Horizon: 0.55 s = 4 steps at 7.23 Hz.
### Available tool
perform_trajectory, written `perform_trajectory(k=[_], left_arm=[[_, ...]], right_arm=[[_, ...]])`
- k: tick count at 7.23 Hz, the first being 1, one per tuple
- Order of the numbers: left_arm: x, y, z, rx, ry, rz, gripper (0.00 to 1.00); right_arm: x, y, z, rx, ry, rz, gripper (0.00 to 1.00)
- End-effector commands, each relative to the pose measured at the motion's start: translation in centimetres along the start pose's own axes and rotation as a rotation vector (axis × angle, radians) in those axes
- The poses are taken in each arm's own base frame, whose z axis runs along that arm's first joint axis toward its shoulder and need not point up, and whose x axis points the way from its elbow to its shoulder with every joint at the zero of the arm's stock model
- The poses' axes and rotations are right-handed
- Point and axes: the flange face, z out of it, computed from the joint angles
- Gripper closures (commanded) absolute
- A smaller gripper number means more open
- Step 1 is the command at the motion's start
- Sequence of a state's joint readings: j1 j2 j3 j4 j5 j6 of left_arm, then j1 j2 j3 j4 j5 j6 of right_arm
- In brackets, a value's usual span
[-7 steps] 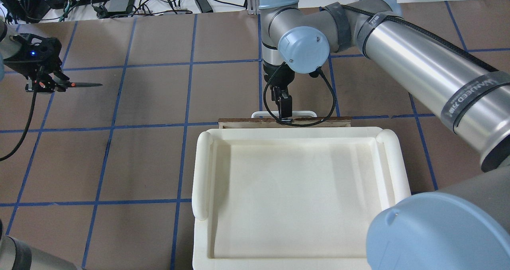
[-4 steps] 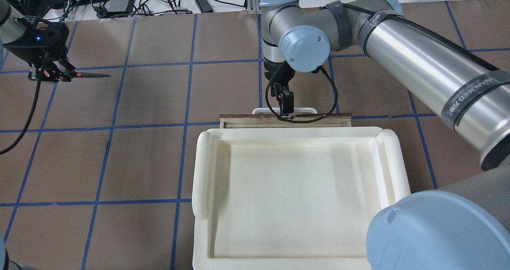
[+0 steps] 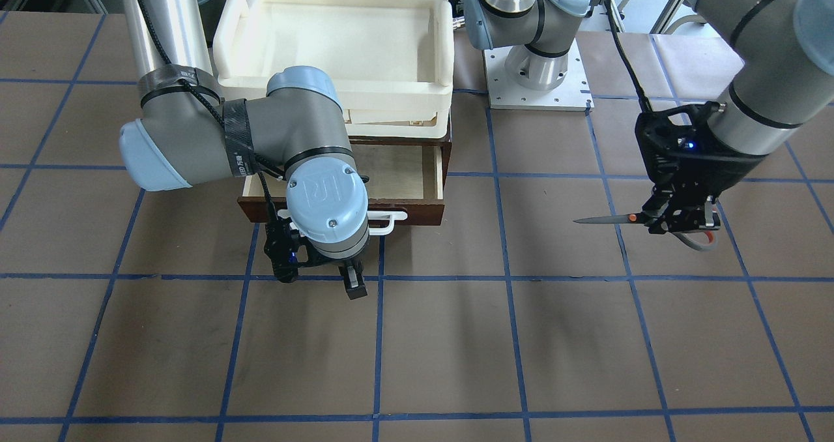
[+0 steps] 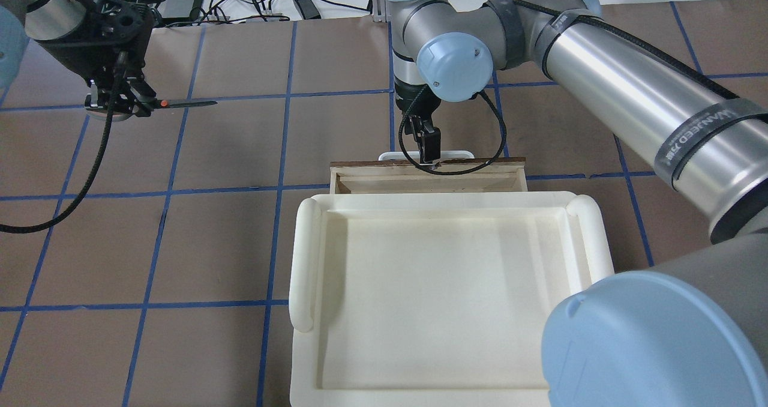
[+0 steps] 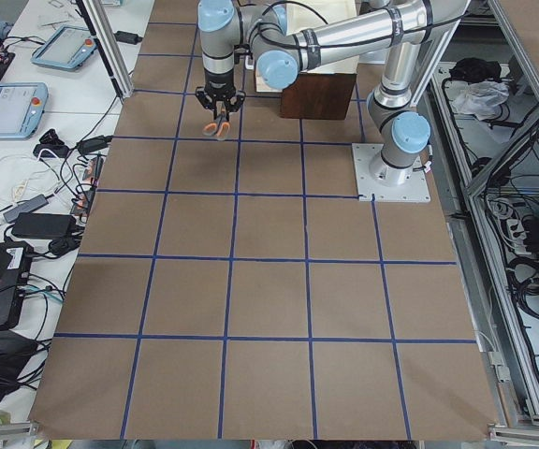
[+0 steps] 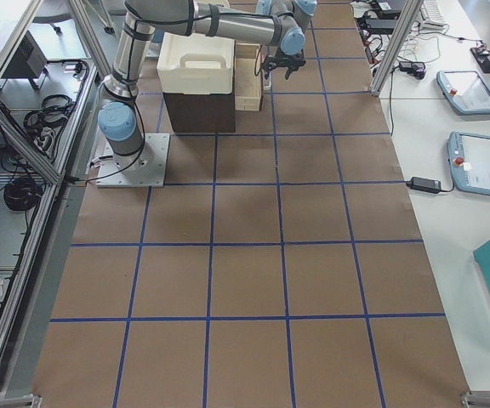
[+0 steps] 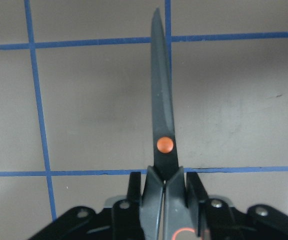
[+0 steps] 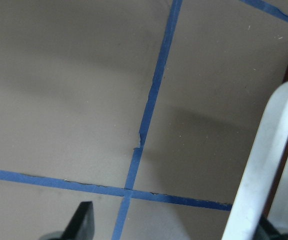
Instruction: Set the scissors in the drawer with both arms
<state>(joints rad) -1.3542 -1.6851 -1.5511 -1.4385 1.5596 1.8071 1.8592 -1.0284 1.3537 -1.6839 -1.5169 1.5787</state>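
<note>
My left gripper (image 4: 123, 102) clamps the scissors (image 4: 180, 103) level above the table (image 4: 228, 245), tips toward my right side, well apart from the drawer (image 3: 404, 168) (its open inside shows from the front, top and right), where my right gripper's (image 3: 319, 279) 2 fingers stand spread by the handle (image 3: 391, 221).

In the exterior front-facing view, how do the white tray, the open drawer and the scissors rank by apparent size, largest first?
1. white tray
2. drawer, partly hidden by the right arm
3. scissors, held in the left gripper, clearly the smallest
</note>
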Motion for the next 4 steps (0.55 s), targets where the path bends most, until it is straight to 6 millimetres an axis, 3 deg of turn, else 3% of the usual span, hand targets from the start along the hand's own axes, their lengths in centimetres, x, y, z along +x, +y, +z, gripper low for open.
perform_trajectory(k=[1, 2, 4], left_arm=[[1.0, -2.0, -0.7, 0.006, 0.031, -0.011, 1.0], [0.6, -1.9, 0.0, 0.007, 0.039, -0.012, 1.0], [0.9, -1.9, -0.9, -0.004, 0.023, -0.011, 1.0]], right_arm=[[-0.6, -0.5, -0.4, -0.001, -0.01, -0.033, 0.0], [-0.8, -1.6, -0.7, -0.004, -0.016, -0.038, 0.0], [-1.4, -2.1, -0.5, -0.006, -0.038, -0.049, 0.0]])
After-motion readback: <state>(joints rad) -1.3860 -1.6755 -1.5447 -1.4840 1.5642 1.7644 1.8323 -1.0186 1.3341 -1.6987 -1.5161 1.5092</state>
